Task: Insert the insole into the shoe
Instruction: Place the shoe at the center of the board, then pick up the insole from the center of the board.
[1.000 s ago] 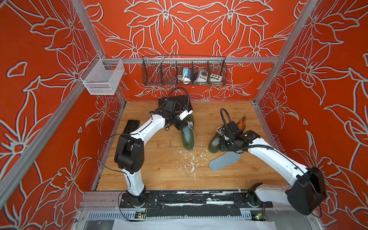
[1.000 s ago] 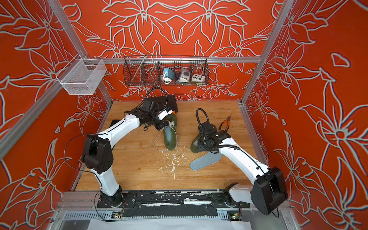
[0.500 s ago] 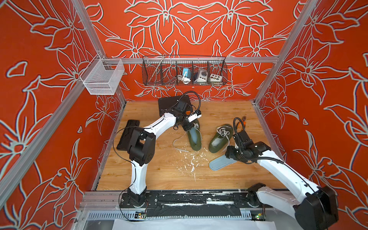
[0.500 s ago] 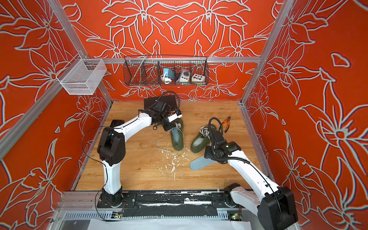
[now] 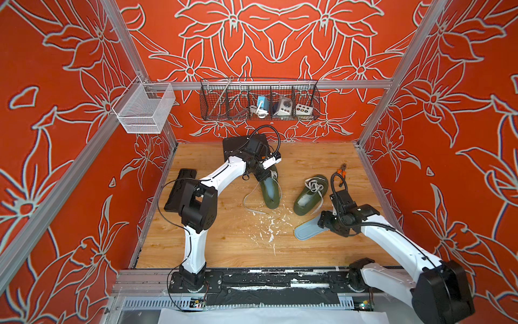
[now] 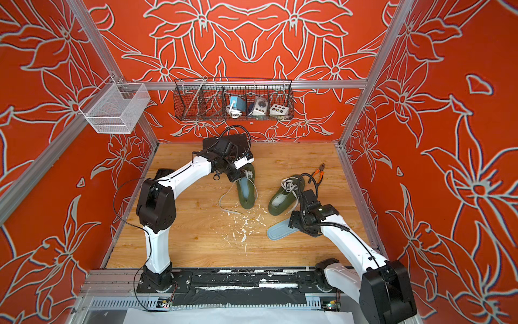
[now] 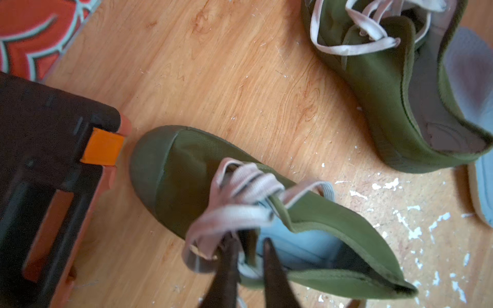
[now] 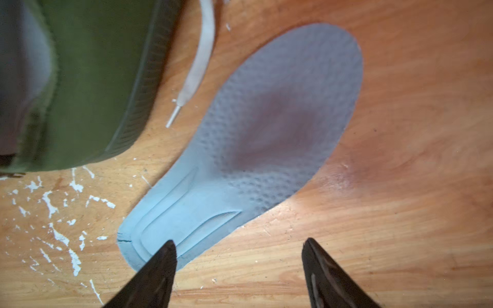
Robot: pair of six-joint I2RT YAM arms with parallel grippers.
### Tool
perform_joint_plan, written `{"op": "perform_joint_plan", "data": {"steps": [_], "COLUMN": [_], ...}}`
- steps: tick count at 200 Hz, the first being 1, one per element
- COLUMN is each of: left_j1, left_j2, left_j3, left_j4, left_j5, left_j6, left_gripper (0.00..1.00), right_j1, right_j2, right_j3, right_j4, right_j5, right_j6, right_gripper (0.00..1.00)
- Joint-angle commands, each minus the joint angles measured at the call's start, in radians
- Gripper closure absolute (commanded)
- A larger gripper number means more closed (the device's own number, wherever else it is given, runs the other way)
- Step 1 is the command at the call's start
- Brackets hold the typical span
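Observation:
Two green lace-up shoes lie on the wood floor. The left shoe (image 5: 270, 190) (image 7: 186, 170) has a pale blue insole (image 7: 296, 240) inside it. My left gripper (image 7: 249, 241) (image 5: 265, 176) is at its tongue and laces, the jaws a narrow gap apart with the tongue's edge showing between them. The right shoe (image 5: 309, 195) (image 8: 93, 80) lies beside a loose pale blue insole (image 5: 305, 230) (image 8: 266, 120) flat on the floor. My right gripper (image 8: 239, 246) (image 5: 323, 222) hangs open over that insole. One fingertip (image 8: 166, 253) overlaps its narrow end and the other is over bare wood.
A black case with orange latches (image 7: 53, 160) sits at the left shoe's toe. Pliers (image 5: 341, 169) lie at the back right, a black pad (image 5: 182, 190) at the left wall. White flecks (image 5: 266, 224) lie between the shoes, and a loose lace (image 5: 249, 202) lies to the left of the left shoe. Wire baskets (image 5: 259, 99) hang on the back wall.
The left gripper slid the left shoe to the right, and its jaws have now parted slightly. The right gripper left the right shoe, moved over the loose insole and opened wider.

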Motion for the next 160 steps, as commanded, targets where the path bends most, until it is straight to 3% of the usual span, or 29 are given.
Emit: {"op": "perform_joint_plan", "data": {"steps": [1,30,68,91,102,105,129,160], "left_j1": [0.003,0.001,0.000,-0.002,-0.003,-0.005,-0.026,-0.083], "left_j2": [-0.013,-0.090,-0.181,-0.271,-0.325,-0.343,-0.461,-0.544], "left_j3": [-0.013,-0.092,-0.124,-0.194,-0.253,-0.272,-0.434,-0.559], "left_j4": [0.044,0.153,0.225,0.313,0.377,0.398,0.564,0.643], "left_j5": [0.040,0.084,0.109,0.069,0.077,0.077,0.046,0.005], "left_j6": [-0.026,-0.089,-0.222,-0.298,-0.333,-0.345,-0.459,-0.536], "left_gripper": [0.54,0.37,0.32,0.27,0.04,0.02,0.02,0.02], "right_j1": [-0.032,-0.051,-0.063,-0.075,-0.083,-0.085,-0.096,-0.106], "right_j2": [-0.013,-0.034,-0.049,-0.044,-0.040,-0.038,-0.028,-0.020], "right_j3": [-0.039,-0.081,-0.131,-0.147,-0.159,-0.162,-0.190,-0.228], "right_j4": [0.039,0.077,0.143,0.175,0.195,0.199,0.238,0.294], "right_j5": [-0.043,-0.054,-0.078,-0.092,-0.102,-0.104,-0.120,-0.122], "right_j6": [0.072,0.130,0.218,0.256,0.277,0.283,0.333,0.386], "right_gripper": [0.23,0.24,0.26,0.29,0.31,0.31,0.35,0.43]}}
